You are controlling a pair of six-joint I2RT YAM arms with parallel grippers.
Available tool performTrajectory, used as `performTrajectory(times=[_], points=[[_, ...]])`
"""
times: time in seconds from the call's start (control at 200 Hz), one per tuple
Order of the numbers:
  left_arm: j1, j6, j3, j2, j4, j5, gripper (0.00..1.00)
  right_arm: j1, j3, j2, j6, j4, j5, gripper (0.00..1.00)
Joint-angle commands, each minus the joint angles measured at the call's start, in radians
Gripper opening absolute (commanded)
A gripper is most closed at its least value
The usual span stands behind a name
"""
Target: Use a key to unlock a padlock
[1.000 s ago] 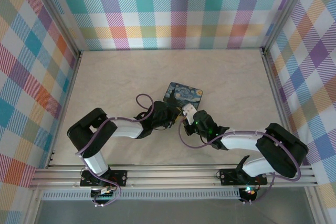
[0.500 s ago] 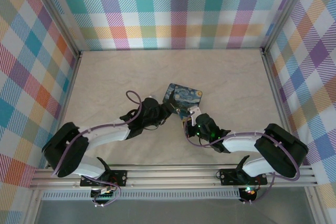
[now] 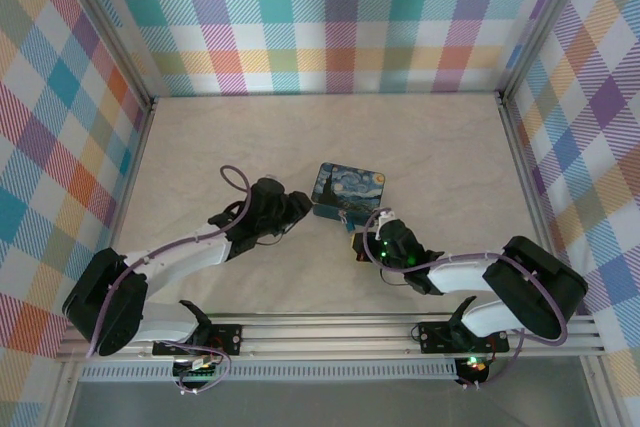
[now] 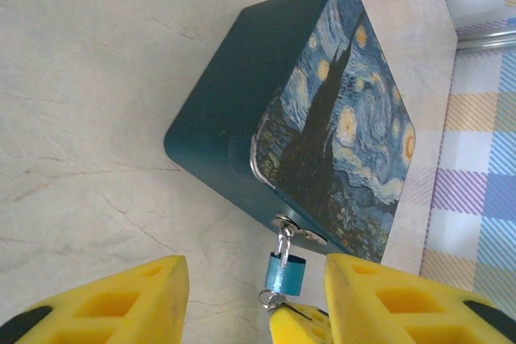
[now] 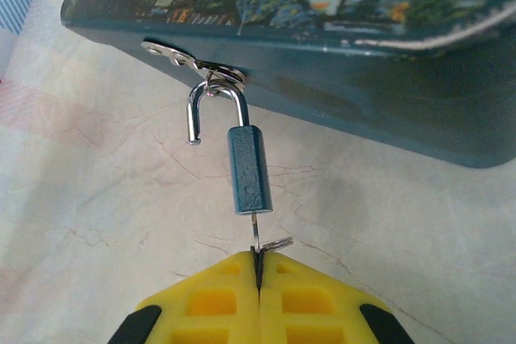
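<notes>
Right wrist shows boxy blue padlock (image 5: 248, 168), thin key (image 5: 255, 230).

The top external camera looks steeply down from behind the arm bases over the whole bench (image 3: 450, 147). Each wrist camera, low and very near, looks past the left fingers (image 4: 105, 300) or right fingers (image 5: 210, 300) at the same painted tin (image 4: 234, 134) edge and padlock (image 5: 248, 171).

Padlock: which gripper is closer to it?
Right. The right gripper pinches the key stuck in the padlock's bottom. The left gripper stands open, above and to the left of the padlock, not touching it.
</notes>
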Motion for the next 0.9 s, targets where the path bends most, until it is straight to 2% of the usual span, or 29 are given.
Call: performTrajectory(times=[0.0,0.15,0.215,0.31,0.395,0.555,0.64,0.895], points=[[0.045,0.043,0.043,0.025,-0.01,0.069,0.53,-0.009,-0.004,0.027,0.096,0.036,-0.039,0.05],[0.079,0.091,0.107,0.055,-0.045,0.096,0.67,-0.017,0.006,0.043,0.099,0.01,-0.053,0.08],[0.087,0.131,0.148,0.078,-0.066,0.102,0.77,-0.021,0.001,0.047,0.105,0.014,-0.05,0.08],[0.101,0.178,0.207,0.131,-0.09,0.126,0.84,-0.024,-0.001,0.054,0.103,0.018,-0.056,0.12],[0.112,0.207,0.265,0.192,-0.12,0.152,0.86,-0.028,-0.001,0.052,0.096,0.01,-0.056,0.18],[0.12,0.251,0.344,0.288,-0.168,0.145,0.87,-0.038,-0.015,0.022,0.081,-0.033,-0.056,0.38],[0.122,0.266,0.363,0.322,-0.158,0.158,0.86,-0.051,-0.023,-0.002,0.06,-0.044,-0.073,0.45],[0.122,0.305,0.411,0.434,-0.171,0.22,0.85,-0.145,-0.027,-0.092,-0.014,-0.015,-0.246,0.62]])
